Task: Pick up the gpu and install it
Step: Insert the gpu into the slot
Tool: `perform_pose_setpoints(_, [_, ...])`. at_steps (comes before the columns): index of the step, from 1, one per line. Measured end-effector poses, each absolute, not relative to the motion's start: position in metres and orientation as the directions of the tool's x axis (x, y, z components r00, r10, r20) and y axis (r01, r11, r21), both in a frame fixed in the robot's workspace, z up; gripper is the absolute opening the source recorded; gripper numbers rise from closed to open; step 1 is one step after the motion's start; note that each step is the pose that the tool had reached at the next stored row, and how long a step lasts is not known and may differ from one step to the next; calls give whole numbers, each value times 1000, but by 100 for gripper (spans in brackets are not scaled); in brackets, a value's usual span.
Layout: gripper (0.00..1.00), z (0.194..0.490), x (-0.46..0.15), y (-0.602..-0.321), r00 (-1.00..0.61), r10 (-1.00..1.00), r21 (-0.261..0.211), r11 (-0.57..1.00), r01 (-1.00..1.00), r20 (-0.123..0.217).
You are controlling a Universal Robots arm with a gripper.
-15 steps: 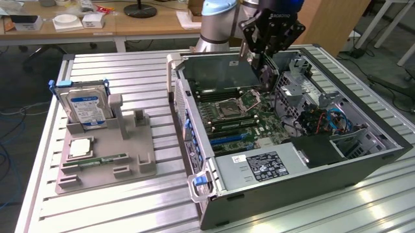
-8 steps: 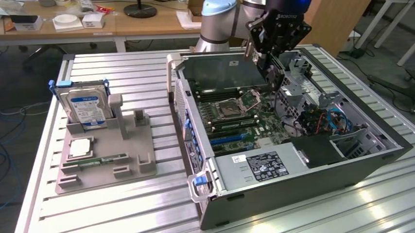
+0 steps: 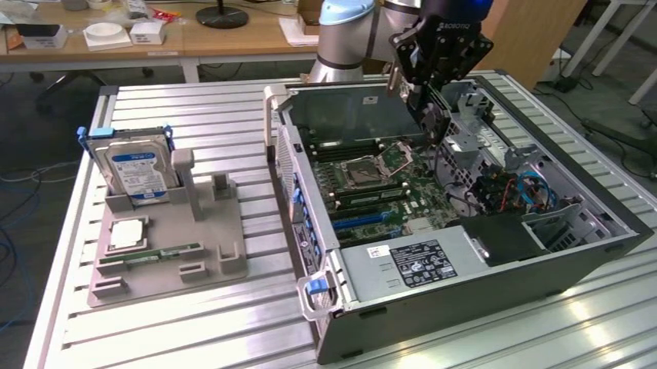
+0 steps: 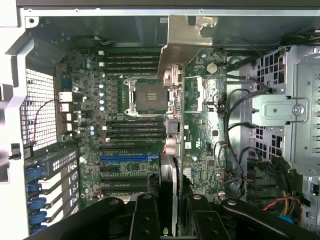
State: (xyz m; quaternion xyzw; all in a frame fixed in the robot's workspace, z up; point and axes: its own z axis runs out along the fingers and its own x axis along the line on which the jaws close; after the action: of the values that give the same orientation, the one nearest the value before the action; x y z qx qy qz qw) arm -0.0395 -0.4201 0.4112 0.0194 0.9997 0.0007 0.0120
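Hanging over the open black desktop computer case (image 3: 482,300), the black robot gripper (image 4: 169,202) is clamped on the gpu (image 4: 172,90), a thin dark circuit card with a silvery metal bracket. In the wrist view the card shows edge-on above the green motherboard (image 4: 125,125), just beside the square processor socket (image 4: 147,95). A blue-labelled hard drive (image 3: 135,171) stands well apart at the exterior view's left.
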Motion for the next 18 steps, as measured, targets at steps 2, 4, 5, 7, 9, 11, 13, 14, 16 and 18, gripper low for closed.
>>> perform_pose_setpoints(2, [27,411,-39,-420,-999,21,2,1000,21,-24])
perform_pose_setpoints(4, [27,411,-39,-420,-1000,-10,2,1000,-10,-24])
perform_pose_setpoints(5, [27,411,-39,-420,-999,-23,2,1000,-23,-24])
perform_pose_setpoints(7, [27,411,-39,-420,-999,-31,2,1000,-31,-24])
perform_pose_setpoints(9, [27,411,-39,-420,-999,-48,2,999,-48,-24])
perform_pose_setpoints(11, [27,411,-39,-420,-996,-83,2,997,-84,-24])
perform_pose_setpoints(13, [27,411,-39,-420,-993,-116,2,993,-116,-24])
perform_pose_setpoints(14, [27,411,-39,-420,-991,-132,2,991,-132,-24])
perform_pose_setpoints(16, [27,411,-39,-420,-986,-164,2,986,-164,-24])
perform_pose_setpoints(18, [27,411,-39,-420,-981,-194,2,981,-194,-24])
